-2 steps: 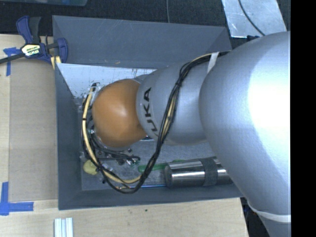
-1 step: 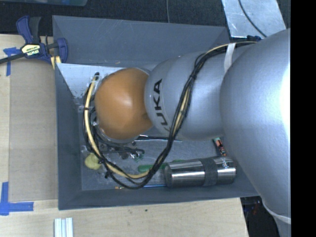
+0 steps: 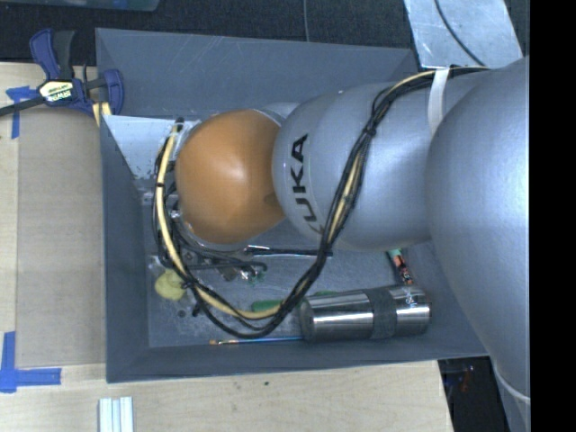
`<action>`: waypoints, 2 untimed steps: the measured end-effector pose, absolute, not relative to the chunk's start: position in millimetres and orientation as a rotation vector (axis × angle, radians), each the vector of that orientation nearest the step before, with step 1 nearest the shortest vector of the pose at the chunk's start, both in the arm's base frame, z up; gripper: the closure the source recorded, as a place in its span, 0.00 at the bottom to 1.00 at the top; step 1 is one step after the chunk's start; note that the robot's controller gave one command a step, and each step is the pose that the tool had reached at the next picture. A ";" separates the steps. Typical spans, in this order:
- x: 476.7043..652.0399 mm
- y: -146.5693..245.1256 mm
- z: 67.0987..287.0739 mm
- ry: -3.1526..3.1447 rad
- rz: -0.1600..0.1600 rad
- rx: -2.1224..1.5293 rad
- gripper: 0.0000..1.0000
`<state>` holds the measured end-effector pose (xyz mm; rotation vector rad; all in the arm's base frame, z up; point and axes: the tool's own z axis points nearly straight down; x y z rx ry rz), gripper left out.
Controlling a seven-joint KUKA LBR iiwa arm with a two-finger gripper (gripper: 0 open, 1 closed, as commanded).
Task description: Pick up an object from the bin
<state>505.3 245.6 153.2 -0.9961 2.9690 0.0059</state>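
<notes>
The gripper (image 3: 223, 261) sits low in the lower left part of the grey metal bin (image 3: 124, 259). It is largely covered by the orange dome-shaped cover (image 3: 225, 176) of the wrist, so it cannot be told whether it is wide, narrow or closed on something, and nothing is seen held. Just to its left a small pale yellow lump (image 3: 168, 284) lies on the floor. Just below and to the right, a small green piece (image 3: 264, 307) is partly crossed by the black and yellow cables (image 3: 353, 165) of the arm. Farther right, along the lower wall, a silver metal cylinder with a black band (image 3: 364, 316) lies on its side. A thin blue rod (image 3: 261, 338) lies at its lower left and a small dark battery-like stick (image 3: 400, 266) above it. The grasp is judged to be at hand, most likely on the lump or the green piece. One thing should be centred, the left wall and cables kept clear, and the lift made straight up.
</notes>
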 end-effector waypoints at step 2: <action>505.4 245.6 175.2 2.969 0.007 -0.993 1.00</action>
